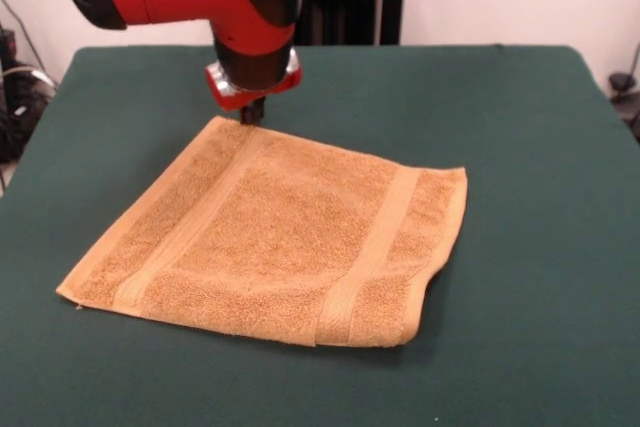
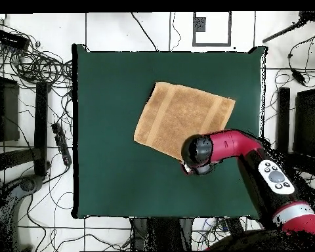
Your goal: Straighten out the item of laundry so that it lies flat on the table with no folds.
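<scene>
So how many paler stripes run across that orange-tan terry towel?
2 show: one paler band near the towel's left edge in the front view, the other near its right. None seems hidden.

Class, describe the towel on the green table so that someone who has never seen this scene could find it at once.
Start with the large dark green table. Near its middle, just in front of the red and black arm's gripper, lies the towel, the only cloth there. It is small, squarish, orange-tan terry with paler woven bands, and one edge looks folded over.

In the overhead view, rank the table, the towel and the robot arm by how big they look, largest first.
1. Table, by far the largest.
2. Robot arm; it rides higher, nearer the camera.
3. Towel, which covers clearly less area than the arm.
</scene>
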